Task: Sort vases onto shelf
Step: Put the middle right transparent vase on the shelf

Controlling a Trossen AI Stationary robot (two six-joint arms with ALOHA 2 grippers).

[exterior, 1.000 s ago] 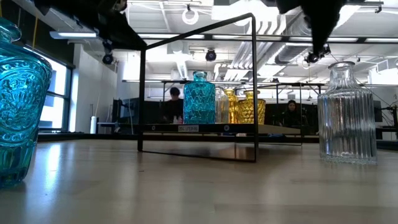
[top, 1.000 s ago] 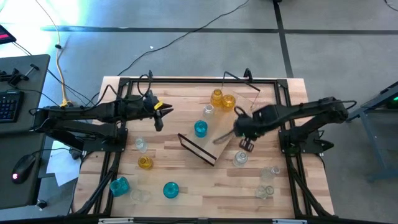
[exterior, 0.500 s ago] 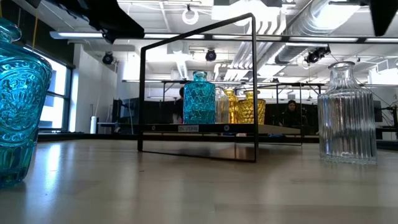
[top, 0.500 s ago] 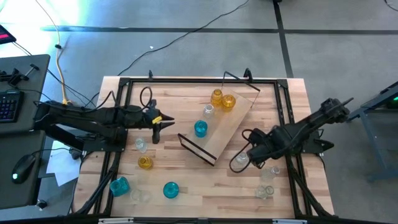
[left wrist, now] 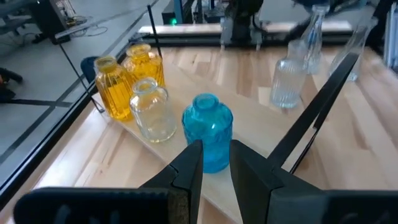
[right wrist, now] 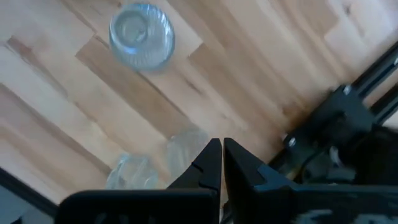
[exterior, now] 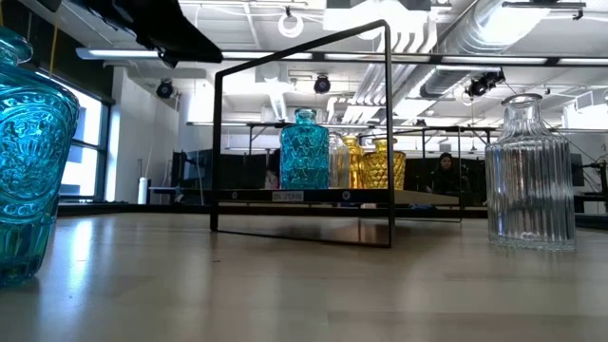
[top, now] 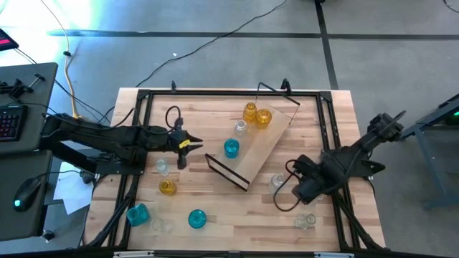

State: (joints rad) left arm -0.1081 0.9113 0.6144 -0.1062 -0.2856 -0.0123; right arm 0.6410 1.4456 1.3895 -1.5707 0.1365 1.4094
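Shelf [top: 264, 143]: long light-wood board, black wire frames at both ends, lying diagonally mid-table. Four vases upright on it: two amber [top: 249, 111] [top: 264, 117] at the far end, a clear one [top: 240, 127] just beside them, a teal one [top: 231, 148] nearer the near end.

On the table: clear vase [top: 163, 166] and amber vase [top: 167, 188] left of the shelf. Two teal vases [top: 137, 213] [top: 196, 218] near the near-left edge. Clear ribbed vase [top: 277, 181] right of the shelf's near end, another clear one [top: 305, 221] near-right. All upright.

Wooden table [top: 237, 215], angled shelf [top: 262, 147], scattered glass vases [top: 167, 188]
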